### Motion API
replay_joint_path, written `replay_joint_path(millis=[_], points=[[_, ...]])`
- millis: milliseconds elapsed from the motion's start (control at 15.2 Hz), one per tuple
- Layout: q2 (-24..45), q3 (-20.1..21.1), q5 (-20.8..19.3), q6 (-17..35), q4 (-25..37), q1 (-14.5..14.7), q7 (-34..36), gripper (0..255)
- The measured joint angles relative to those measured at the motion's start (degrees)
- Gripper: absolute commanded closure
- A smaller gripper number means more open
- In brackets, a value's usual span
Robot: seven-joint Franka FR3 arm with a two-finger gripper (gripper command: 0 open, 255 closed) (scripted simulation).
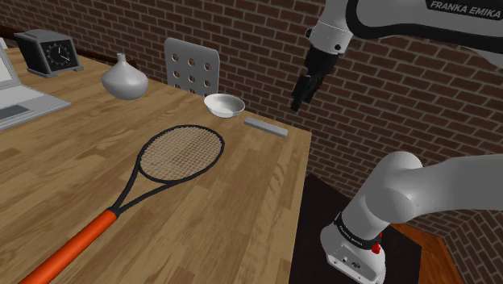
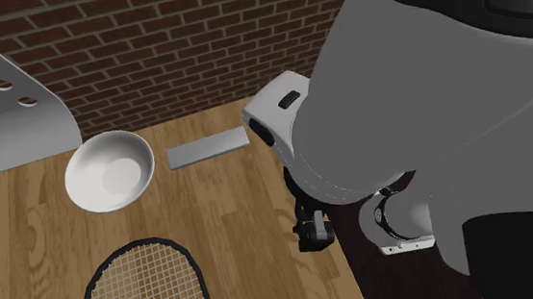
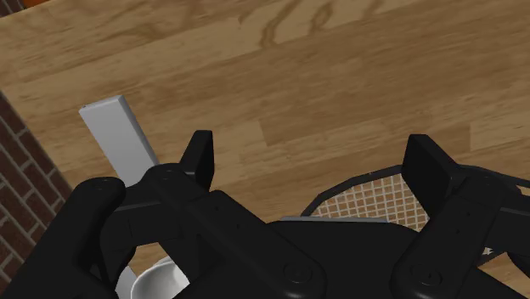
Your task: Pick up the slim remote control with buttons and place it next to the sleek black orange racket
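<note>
Remote control (image 1: 266,127), grey and slim: where does it lie?
— You see it flat on the wooden table (image 1: 242,202), at the edge by the brick wall (image 1: 242,32), just beside the white bowl (image 1: 224,105) and apart from the racket (image 1: 173,157).
— And the racket?
— It lies flat, black head toward the bowl, orange handle running to the shoulder view's lower left.
— The gripper (image 3: 314,157)?
— You find it hanging in the air over the table's edge, touching nothing. Its 2 black fingers (image 3: 202,153) stand spread, with bare wood between them.
— What else?
— 1 grey vase (image 1: 125,79), 1 clock (image 1: 48,52) and 1 laptop (image 1: 20,101) at the shoulder view's upper left, and a white chair (image 1: 192,66) behind the bowl.
</note>
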Motion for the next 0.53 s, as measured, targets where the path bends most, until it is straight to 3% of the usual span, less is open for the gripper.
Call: replay_joint_path(millis=[132,528], points=[[0.6,-0.5,-0.3,0.8,-0.2,-0.2,-0.6,0],[8.8,-4.3,-2.7,9.3,-1.6,-1.4,-6.1,0]])
